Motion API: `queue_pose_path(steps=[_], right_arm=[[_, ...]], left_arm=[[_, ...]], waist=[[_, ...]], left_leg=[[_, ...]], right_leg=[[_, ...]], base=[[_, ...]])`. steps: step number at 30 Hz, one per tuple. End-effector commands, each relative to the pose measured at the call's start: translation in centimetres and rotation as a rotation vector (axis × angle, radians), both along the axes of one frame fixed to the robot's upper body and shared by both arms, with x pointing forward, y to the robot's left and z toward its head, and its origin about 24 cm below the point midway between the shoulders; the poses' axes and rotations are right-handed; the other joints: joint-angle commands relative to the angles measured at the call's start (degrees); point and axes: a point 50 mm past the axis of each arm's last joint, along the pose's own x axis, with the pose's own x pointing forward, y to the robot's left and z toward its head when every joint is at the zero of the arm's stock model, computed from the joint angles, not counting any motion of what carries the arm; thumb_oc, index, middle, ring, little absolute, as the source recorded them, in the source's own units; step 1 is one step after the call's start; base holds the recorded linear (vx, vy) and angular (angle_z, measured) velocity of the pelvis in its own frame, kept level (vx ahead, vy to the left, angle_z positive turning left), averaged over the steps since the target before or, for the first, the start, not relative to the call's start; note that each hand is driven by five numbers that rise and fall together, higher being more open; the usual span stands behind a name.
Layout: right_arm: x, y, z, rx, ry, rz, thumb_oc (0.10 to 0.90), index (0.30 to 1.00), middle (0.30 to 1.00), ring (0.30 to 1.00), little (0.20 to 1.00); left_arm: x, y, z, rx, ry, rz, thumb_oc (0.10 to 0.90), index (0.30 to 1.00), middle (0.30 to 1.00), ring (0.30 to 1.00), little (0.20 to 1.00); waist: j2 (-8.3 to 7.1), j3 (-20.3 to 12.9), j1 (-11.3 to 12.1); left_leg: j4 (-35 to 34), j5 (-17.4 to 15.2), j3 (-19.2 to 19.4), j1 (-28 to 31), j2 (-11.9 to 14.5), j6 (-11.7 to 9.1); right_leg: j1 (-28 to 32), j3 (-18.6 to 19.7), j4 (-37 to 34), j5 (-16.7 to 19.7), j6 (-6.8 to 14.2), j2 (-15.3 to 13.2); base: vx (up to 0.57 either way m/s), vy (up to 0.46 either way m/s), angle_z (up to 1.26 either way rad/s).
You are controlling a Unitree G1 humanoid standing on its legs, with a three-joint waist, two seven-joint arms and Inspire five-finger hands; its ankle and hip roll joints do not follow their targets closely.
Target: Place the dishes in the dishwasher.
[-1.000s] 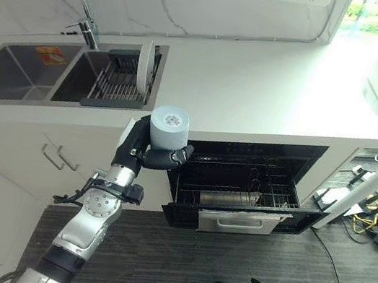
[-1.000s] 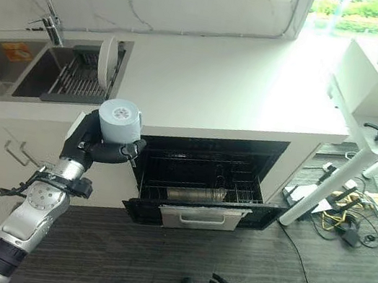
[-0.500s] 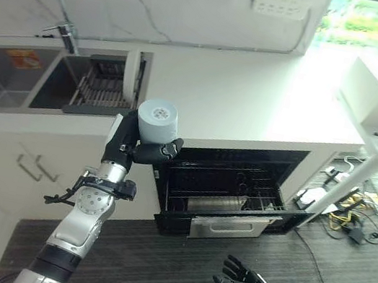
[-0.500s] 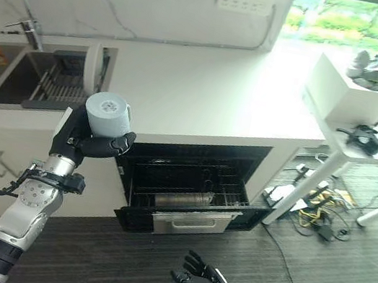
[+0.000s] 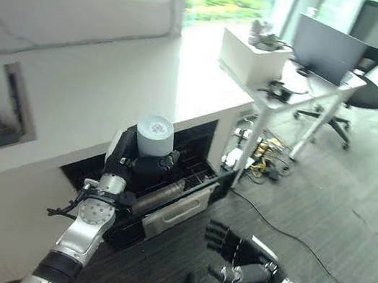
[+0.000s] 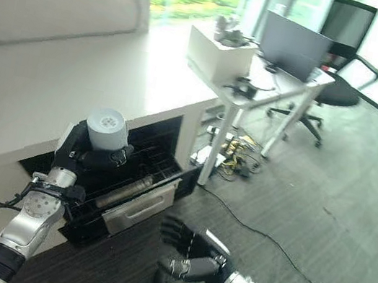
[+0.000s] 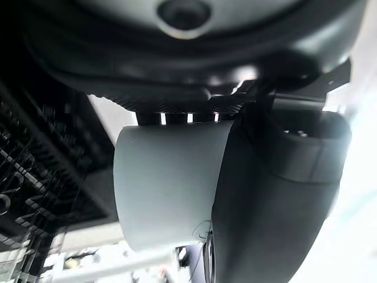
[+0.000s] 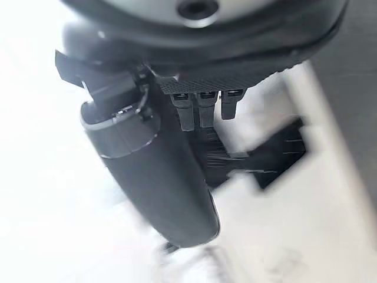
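Fingers (image 5: 165,161) of the left hand (image 5: 133,165) curl round the pale blue cylindrical cup (image 5: 154,134), now carried from beside the sink to just above the open black dishwasher rack (image 5: 171,182), ready for lowering, while the right hand (image 5: 238,256) hovers spread below.

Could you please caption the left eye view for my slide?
Left hand holds a pale cup upside down above the open dishwasher.

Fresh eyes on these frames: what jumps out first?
The left hand gripping a pale blue cylindrical cup bottom-up, right above the open black dishwasher under the white counter. Then the right hand, fingers spread and holding nothing, low over the dark grey floor.
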Motion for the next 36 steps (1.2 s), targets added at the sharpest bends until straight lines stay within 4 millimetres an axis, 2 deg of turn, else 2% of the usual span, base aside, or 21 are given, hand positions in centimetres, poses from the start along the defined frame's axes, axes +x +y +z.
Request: queue_pose_path(steps=[1, 7, 10, 16, 23, 28, 36], right_arm=[[2.2, -1.4, 5.3, 0.053, -0.31, -0.132, 0.8, 0.9, 0.9, 0.9, 0.9], [2.3, -0.4, 8.6, 0.142, -0.507, -0.177, 0.8, 0.9, 0.9, 0.9, 0.9], [2.6, 0.0, 10.1, 0.116, -0.607, -0.232, 0.8, 0.9, 0.9, 0.9, 0.9], [3.5, 1.4, 11.4, 0.064, -0.658, -0.291, 0.8, 0.9, 0.9, 0.9, 0.9], [4.2, 2.9, 12.8, 0.099, -0.722, -0.32, 0.8, 0.9, 0.9, 0.9, 0.9], [4.6, 4.1, 13.4, 0.074, -0.75, -0.321, 0.8, 0.9, 0.9, 0.9, 0.9], [5.4, 5.8, 14.0, 0.002, -0.78, -0.334, 0.8, 0.9, 0.9, 0.9, 0.9]], left_arm=[[0.4, 0.2, 5.6, 0.002, -0.351, 0.103, 0.4, 0.3, 0.3, 0.3, 0.3], [-0.2, -0.5, 5.3, 0.036, -0.377, 0.236, 0.4, 0.3, 0.3, 0.3, 0.3], [-0.4, -1.1, 5.3, 0.066, -0.41, 0.282, 0.4, 0.3, 0.3, 0.3, 0.3], [-1.0, -2.1, 6.6, 0.168, -0.556, 0.354, 0.4, 0.3, 0.3, 0.3, 0.3], [-2.3, -4.0, 8.1, 0.2, -0.725, 0.31, 0.4, 0.3, 0.3, 0.3, 0.3], [-2.4, -4.9, 8.2, 0.22, -0.734, 0.237, 0.4, 0.3, 0.3, 0.3, 0.3], [-3.3, -7.6, 7.5, 0.263, -0.715, 0.0, 0.4, 0.3, 0.3, 0.3, 0.3]], waist=[[2.3, -1.06, 2.34], [2.49, -1.09, 2.36], [2.46, -0.94, 2.96], [2.08, -0.85, 4.84], [1.69, -0.86, 8.04], [1.47, -1.07, 10.14], [1.37, -1.39, 13.38]], left_leg=[[3.54, -5.6, -6.51, 0.13, 1.52, -0.49], [3.54, -6.21, -5.71, 0.68, 1.42, 0.06], [3.54, -6.29, -6.19, 0.64, 1.44, -0.05], [3.54, -6.33, -7.33, 0.31, 1.55, -0.39], [3.54, -6.18, -10.38, -1.17, 1.22, -0.78], [3.54, -5.8, -12.65, -2.81, 0.59, -0.9], [3.54, -5.53, -17.32, -5.1, 0.61, -1.36]], right_leg=[[0.1, 0.82, 11.94, -10.45, 6.53, -5.01], [-0.01, 0.82, 11.94, -10.44, 6.34, -5.09], [0.34, 0.18, 11.94, -10.58, 6.28, -5.28], [1.11, -1.62, 11.94, -10.86, 6.26, -6.02], [1.97, -3.84, 11.94, -11.34, 6.28, -6.77], [2.17, -4.57, 11.94, -11.41, 6.17, -6.9], [4.68, -7.64, 11.94, -13.15, 5.54, -6.83]], base=[[0.0, 0.056, -0.49], [0.0, 0.018, -0.1], [0.0, -0.002, 0.01], [0.0, -0.016, 0.16], [0.0, -0.026, 0.31], [0.0, -0.021, 0.31], [0.05, -0.009, 0.51]])
